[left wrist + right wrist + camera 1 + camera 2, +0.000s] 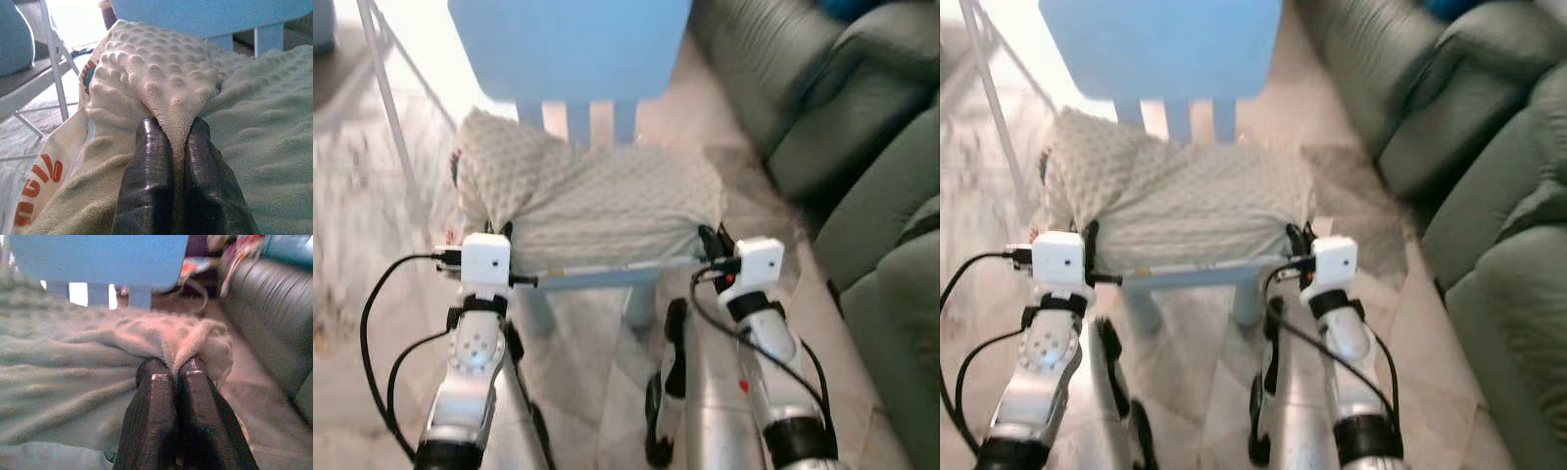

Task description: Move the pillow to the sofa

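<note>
A cream pillow (592,196) with a bumpy cover lies on the seat of a light blue chair (570,44) straight ahead. My left gripper (177,142) is shut on a fold of the pillow's cover at its near left corner. At the near right corner my right gripper (175,372) pinches another fold of the pillow (98,362). Both white wrists (485,259) sit out past the ends of the seat's front edge. The dark green sofa (862,127) stands to the right.
The chair's front rail (607,278) runs between my wrists, with its legs below. A thin white metal frame (391,108) stands on the left. The tiled floor (362,323) spreads around the chair, and a strip of it separates chair and sofa.
</note>
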### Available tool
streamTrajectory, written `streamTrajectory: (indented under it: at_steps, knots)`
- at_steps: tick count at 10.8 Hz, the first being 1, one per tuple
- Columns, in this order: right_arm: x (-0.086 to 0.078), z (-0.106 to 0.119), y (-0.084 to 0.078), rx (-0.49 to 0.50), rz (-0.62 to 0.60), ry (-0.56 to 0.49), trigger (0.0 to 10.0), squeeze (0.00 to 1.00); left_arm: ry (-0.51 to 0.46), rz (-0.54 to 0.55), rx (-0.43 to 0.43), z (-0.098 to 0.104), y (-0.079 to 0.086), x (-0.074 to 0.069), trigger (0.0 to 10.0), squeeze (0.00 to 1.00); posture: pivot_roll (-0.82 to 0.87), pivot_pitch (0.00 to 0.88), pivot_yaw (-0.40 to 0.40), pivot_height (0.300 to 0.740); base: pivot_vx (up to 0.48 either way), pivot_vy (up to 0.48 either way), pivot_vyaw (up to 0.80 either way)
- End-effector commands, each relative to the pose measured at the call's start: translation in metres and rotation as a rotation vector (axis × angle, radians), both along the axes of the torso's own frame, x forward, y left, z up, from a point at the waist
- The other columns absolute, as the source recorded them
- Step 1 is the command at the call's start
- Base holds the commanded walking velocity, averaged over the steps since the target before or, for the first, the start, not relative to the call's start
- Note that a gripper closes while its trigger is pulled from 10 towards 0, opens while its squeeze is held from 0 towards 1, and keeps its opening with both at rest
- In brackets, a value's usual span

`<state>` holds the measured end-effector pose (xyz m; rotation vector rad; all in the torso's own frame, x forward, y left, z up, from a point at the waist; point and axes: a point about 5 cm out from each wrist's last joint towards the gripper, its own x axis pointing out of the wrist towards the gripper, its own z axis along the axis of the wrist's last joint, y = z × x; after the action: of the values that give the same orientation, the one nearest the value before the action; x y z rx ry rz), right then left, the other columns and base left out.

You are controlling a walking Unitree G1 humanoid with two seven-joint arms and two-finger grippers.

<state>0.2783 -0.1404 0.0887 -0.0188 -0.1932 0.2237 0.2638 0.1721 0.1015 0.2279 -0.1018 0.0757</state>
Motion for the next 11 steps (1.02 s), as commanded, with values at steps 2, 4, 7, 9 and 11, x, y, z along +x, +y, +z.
streamTrajectory:
  at_steps: [2,4,7,9,11]
  knots:
    - [-0.006,-0.006,-0.017,-0.043,-0.134,0.075,10.0,0.0,0.035,0.01,0.014,-0.004,0.004,-0.014,10.0,0.0,0.03,0.03,-0.051,0.499,0.0,0.0,0.0]
    - [-0.014,-0.003,-0.033,0.025,-0.156,0.09,10.0,0.0,0.079,0.055,0.036,-0.017,0.001,-0.026,10.0,0.0,0.03,0.031,-0.064,0.499,0.0,0.0,0.0]
    - [-0.005,0.005,-0.025,0.033,-0.135,0.071,10.0,0.0,0.106,-0.032,-0.017,-0.017,-0.004,-0.024,10.0,0.0,0.03,0.042,-0.06,0.527,0.0,0.0,0.0]
    - [-0.005,0.007,-0.025,0.037,-0.147,0.089,10.0,0.0,0.125,-0.105,-0.058,-0.019,-0.013,-0.023,10.0,0.0,0.02,0.046,-0.061,0.551,0.0,0.0,0.0]
    - [-0.001,0.01,-0.029,0.051,-0.157,0.093,10.0,0.0,0.116,-0.13,-0.118,-0.015,-0.017,-0.015,10.0,0.0,0.02,0.048,-0.062,0.58,0.0,0.0,0.0]
